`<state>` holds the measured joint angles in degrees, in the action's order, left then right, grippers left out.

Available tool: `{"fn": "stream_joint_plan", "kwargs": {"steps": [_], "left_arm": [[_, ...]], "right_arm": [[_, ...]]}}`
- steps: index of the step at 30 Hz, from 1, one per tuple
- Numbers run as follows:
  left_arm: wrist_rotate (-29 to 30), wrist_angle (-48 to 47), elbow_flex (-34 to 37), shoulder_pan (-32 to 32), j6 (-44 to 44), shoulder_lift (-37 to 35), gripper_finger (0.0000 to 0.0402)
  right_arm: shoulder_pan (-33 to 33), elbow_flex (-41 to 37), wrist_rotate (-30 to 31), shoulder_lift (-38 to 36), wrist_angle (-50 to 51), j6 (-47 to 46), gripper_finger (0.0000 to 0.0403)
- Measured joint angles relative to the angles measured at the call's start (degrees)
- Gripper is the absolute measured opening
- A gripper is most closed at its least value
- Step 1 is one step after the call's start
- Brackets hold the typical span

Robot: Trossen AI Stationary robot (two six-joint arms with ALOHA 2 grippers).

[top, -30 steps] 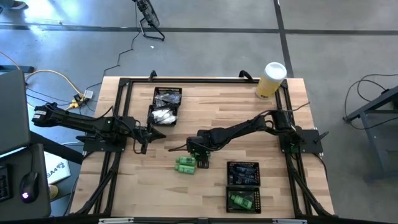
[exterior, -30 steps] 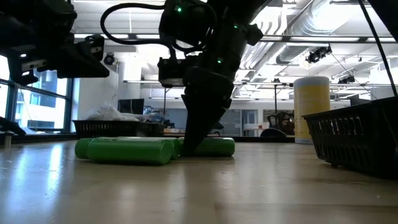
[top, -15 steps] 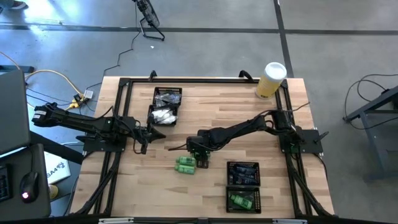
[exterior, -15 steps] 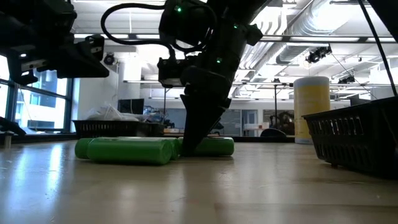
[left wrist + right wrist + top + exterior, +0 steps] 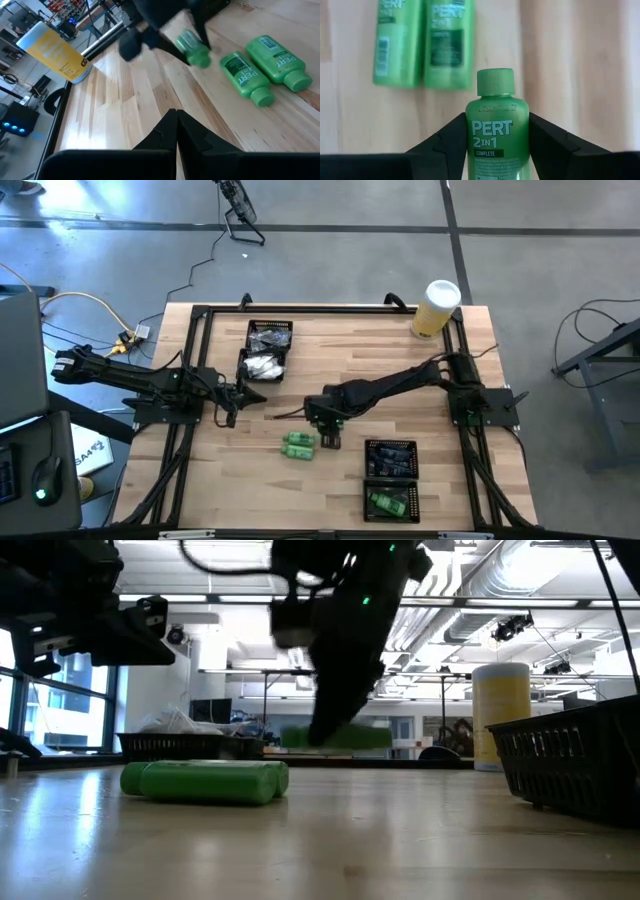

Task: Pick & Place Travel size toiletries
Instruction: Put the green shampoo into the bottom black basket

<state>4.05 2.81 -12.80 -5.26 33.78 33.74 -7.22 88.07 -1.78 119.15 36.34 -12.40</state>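
Right gripper (image 5: 496,142): fingers clamped on a green bottle (image 5: 496,125), lifted clear of the table (image 5: 340,360) for carrying.
Two green bottles (image 5: 298,445): lying side by side below, awaiting pickup.
Near tray (image 5: 391,476): likely destination, already holding one green bottle.
Left gripper (image 5: 176,131): closed, empty, parked aside.

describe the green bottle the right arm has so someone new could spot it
Start at the light wooden table and follow the dark right arm to its hand near the middle. Clamped between its fingers is a small bright green plastic bottle. Unlike the two matching green bottles lying flat on the wood, it is lifted clear of the table.
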Motion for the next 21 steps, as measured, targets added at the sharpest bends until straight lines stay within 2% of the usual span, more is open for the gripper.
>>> {"fn": "stream_joint_plan", "kwargs": {"steps": [10,18,21], "left_arm": [[0.03,0.04,0.00,0.00,-0.02,0.02,0.0000],[0.20,0.12,0.00,0.00,-0.15,0.04,0.0000],[0.20,0.39,0.00,0.00,-0.20,0.04,0.0000]], "right_arm": [[-0.87,0.07,-0.09,-10.18,9.28,-6.38,0.0171],[-6.33,0.15,1.14,-15.28,13.40,-15.35,0.0171],[-8.72,0.15,3.44,-15.52,14.96,-19.29,0.0171]]}}
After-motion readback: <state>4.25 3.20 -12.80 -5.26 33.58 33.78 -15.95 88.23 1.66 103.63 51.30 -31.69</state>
